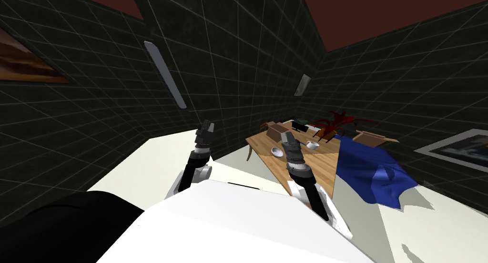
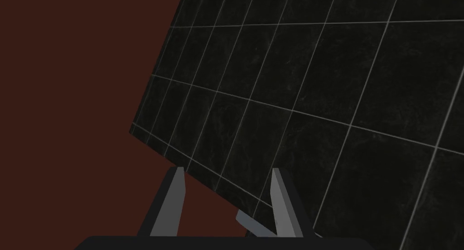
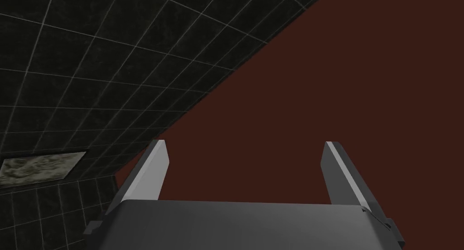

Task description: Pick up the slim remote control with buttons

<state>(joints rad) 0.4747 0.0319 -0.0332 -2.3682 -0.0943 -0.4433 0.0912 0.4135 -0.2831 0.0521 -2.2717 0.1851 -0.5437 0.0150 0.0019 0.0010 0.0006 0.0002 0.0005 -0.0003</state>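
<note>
A wooden table (image 1: 310, 167) stands ahead to my right with several small things on it. I cannot pick out a slim remote among them; a dark flat thing (image 1: 300, 126) lies at its far end. My left gripper (image 1: 206, 129) is raised toward the dark tiled wall, away from the table. Its fingers (image 2: 174, 202) stand partly closed and apart, with nothing between them. A small light grey piece (image 2: 249, 224) shows low beside one finger; I cannot tell what it is. My right gripper (image 1: 287, 140) is raised over the table's near end, open wide and empty (image 3: 244, 170).
On the table are a cardboard box (image 1: 276, 130), a white bowl (image 1: 277, 151) and a white cup (image 1: 312, 145). A blue cloth (image 1: 369, 172) hangs beside the table's right side. Behind it are a red plant (image 1: 340, 119) and an open box (image 1: 374, 138).
</note>
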